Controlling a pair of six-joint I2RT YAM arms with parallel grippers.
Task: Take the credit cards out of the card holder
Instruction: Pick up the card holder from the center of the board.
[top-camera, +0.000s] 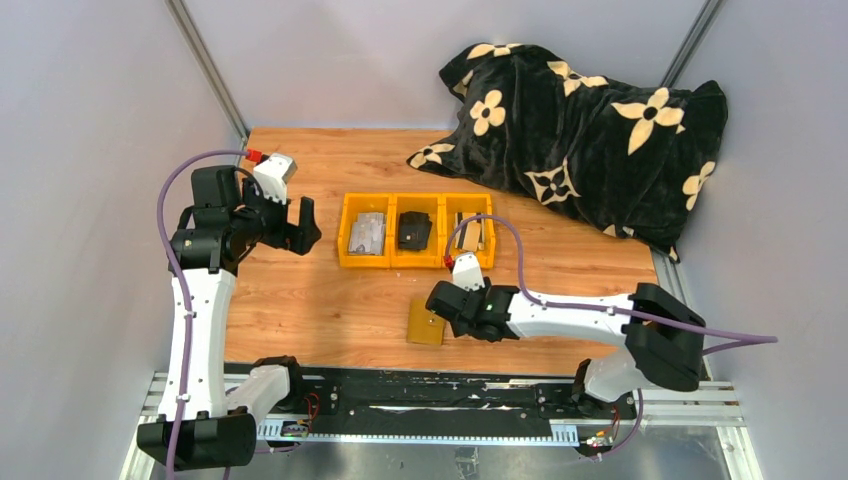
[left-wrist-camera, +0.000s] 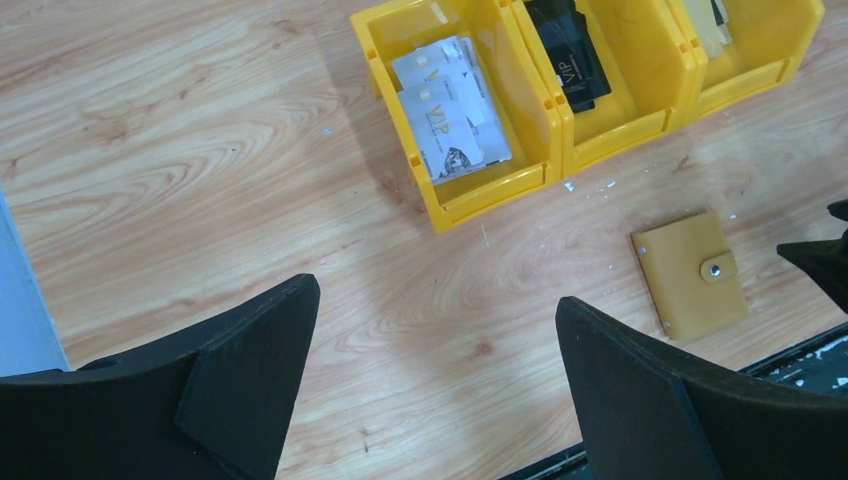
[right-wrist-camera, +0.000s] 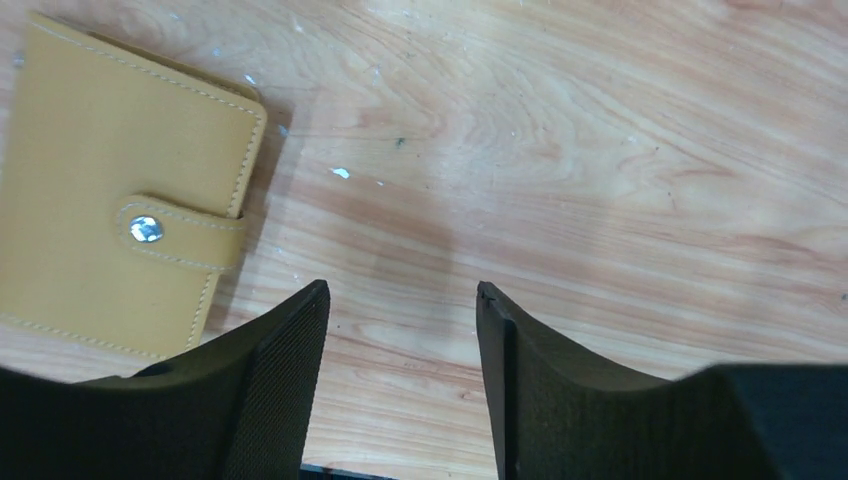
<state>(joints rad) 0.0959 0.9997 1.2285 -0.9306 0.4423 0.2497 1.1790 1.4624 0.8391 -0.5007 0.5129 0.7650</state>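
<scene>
The mustard-yellow card holder (top-camera: 426, 321) lies flat and closed on the wooden table near its front edge, its snap strap fastened. It also shows in the left wrist view (left-wrist-camera: 690, 275) and the right wrist view (right-wrist-camera: 110, 200). My right gripper (top-camera: 441, 303) is open and empty, low over the table just right of the holder (right-wrist-camera: 400, 290). My left gripper (top-camera: 300, 225) is open and empty, held above the table's left side (left-wrist-camera: 435, 290). Pale credit cards (left-wrist-camera: 450, 108) lie in the left compartment of a yellow tray (top-camera: 367, 232).
The yellow three-compartment tray (top-camera: 345, 262) stands mid-table, with a black item (top-camera: 414, 230) in its middle compartment and pale cards (top-camera: 472, 232) in its right one. A black flowered blanket (top-camera: 580, 120) is heaped at the back right. A black rail (top-camera: 420, 400) runs along the front edge.
</scene>
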